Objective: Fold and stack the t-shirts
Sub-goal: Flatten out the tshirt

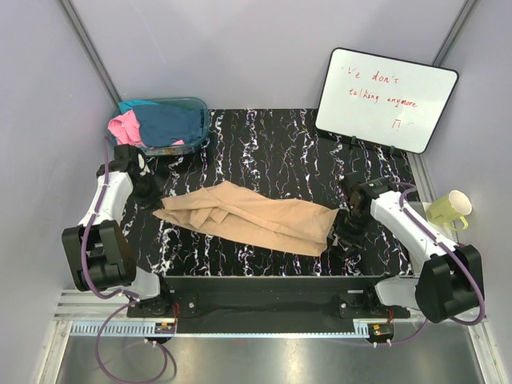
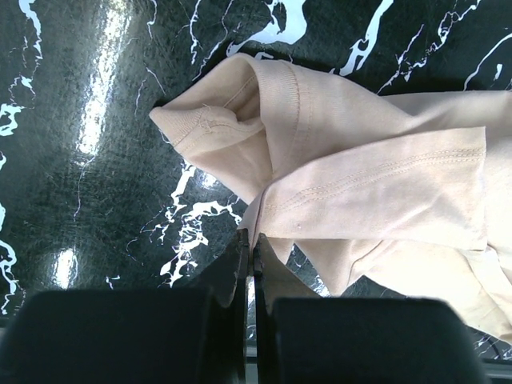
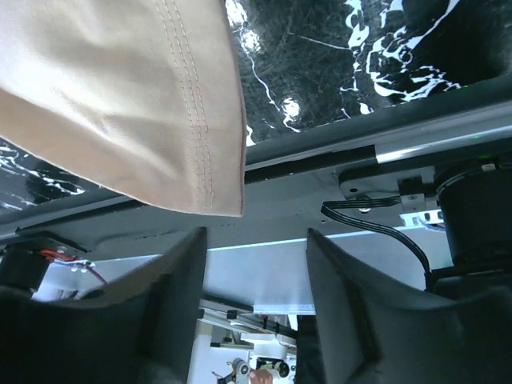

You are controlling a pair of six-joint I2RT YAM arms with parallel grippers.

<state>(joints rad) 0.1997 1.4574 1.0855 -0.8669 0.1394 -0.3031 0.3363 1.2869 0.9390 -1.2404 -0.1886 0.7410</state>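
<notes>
The tan t-shirt [image 1: 248,216] lies crumpled across the middle of the black marbled table [image 1: 272,144]. My left gripper [image 1: 148,192] is at its left end; in the left wrist view the jaws [image 2: 250,240] are shut, with their tips touching the edge of the shirt [image 2: 376,184], which is folded and rumpled. I cannot tell whether any cloth is pinched. My right gripper [image 1: 350,220] is at the shirt's right end, open and empty [image 3: 256,256], with the stitched hem [image 3: 160,104] just past its fingers. A pink shirt [image 1: 124,126] and a dark teal shirt [image 1: 168,122] lie bunched in the tub.
The see-through teal tub [image 1: 200,108] stands at the back left corner. A whiteboard [image 1: 386,98] leans at the back right. A pale yellow mug [image 1: 448,210] sits off the table's right edge. The metal front rail [image 3: 336,160] shows in the right wrist view.
</notes>
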